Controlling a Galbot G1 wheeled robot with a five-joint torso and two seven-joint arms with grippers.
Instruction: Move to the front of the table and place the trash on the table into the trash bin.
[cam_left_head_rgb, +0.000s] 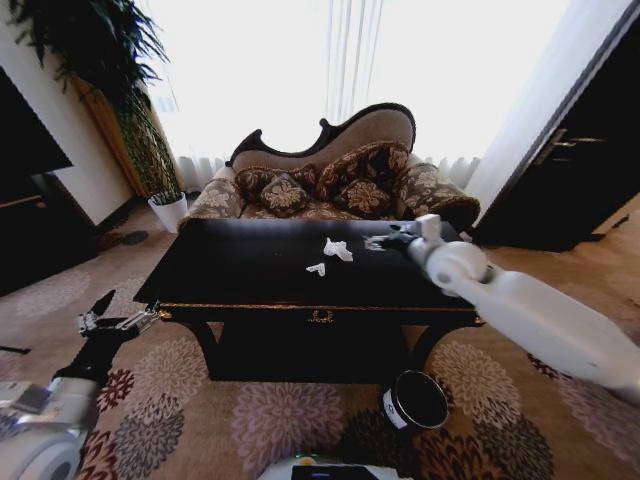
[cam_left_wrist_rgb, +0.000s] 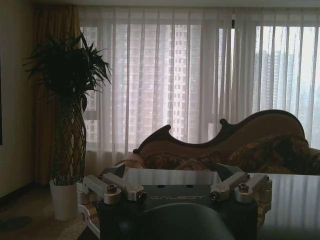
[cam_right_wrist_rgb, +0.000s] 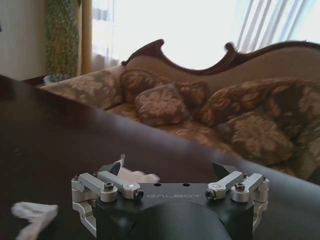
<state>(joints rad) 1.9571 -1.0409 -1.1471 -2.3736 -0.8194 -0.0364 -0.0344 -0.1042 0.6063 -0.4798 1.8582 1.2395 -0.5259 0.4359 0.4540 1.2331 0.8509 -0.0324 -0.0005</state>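
Paper wad (cam_right_wrist_rgb: 134, 175) half behind right gripper (cam_right_wrist_rgb: 168, 170); sofa (cam_right_wrist_rgb: 280, 115) edge-cropped

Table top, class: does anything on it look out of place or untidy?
Yes. Two white paper wads lie loose on the glossy black table, litter on an otherwise bare top. The bin stands on the carpet in front. The right gripper hovers open over the table beside them; the left gripper hangs off its left corner.

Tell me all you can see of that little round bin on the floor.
The trash bin is a small dark cylinder with a pale rim and a white label on its side. It stands upright and open-topped on the flowered carpet, just in front of the table near its right front leg, far lower than the tabletop. Nothing touches it.
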